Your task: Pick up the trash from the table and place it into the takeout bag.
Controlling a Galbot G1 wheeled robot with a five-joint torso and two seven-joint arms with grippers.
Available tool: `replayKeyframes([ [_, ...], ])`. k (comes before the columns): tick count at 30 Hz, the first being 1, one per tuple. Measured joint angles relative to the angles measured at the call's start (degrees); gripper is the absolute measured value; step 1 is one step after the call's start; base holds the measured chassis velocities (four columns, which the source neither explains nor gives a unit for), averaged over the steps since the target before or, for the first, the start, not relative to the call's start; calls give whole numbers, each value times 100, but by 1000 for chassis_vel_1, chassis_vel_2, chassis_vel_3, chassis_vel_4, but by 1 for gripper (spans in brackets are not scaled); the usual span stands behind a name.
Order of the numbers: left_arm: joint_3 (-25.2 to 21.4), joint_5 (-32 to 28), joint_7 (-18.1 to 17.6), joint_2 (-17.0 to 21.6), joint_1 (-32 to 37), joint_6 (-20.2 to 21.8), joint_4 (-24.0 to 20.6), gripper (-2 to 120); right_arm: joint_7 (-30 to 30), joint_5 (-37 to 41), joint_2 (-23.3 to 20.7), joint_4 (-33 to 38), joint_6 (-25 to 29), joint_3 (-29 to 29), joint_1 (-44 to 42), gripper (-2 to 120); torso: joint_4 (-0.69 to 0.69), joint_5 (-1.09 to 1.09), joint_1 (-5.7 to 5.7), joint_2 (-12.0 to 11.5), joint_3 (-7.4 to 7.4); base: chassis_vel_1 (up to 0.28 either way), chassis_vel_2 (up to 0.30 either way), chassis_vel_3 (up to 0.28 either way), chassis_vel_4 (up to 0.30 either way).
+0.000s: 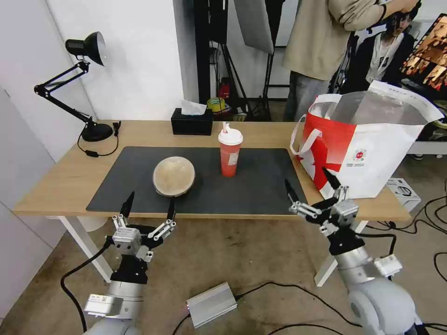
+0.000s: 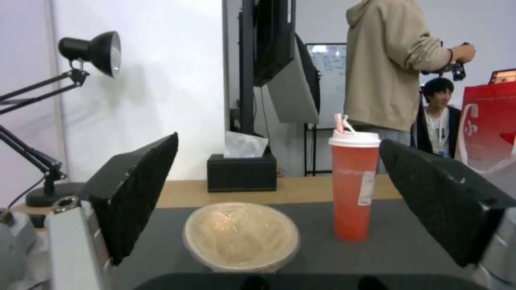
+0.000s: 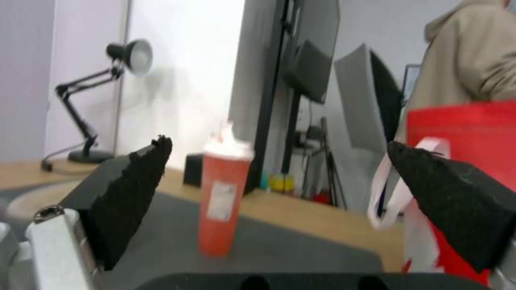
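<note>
Before the table's [image 1: 60, 179] near edge I hold my left claw [image 1: 149, 207] spread wide facing the dome bowl [image 1: 174, 176], right claw [image 1: 311, 187] spread near the bag [image 1: 372, 153]; cup [image 1: 230, 152] stands mid-mat between, both empty.

White wall [image 1: 135, 56], brown floor [image 1: 223, 260], black desk lamp [image 1: 81, 70] at left

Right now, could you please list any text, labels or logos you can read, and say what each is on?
No text reads clearly.
Red cup: faint print and a white label, too blurred to read.
Takeout bag: small round red logo, too small to read.
Whiteboard behind: writing illegible.
</note>
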Motion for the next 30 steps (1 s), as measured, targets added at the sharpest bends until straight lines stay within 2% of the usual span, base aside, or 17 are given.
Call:
replayKeyframes([
  [14,-15,2,2,36,-70,-42,185,100,-296,-338,145,-236,201,-137,-381,100,0,0,0,0,0,0,0,0,0],
  [30,-61,5,4,9,-124,-87,335,100,-330,-366,98,-446,240,-205,-243,100,0,0,0,0,0,0,0,0,0],
])
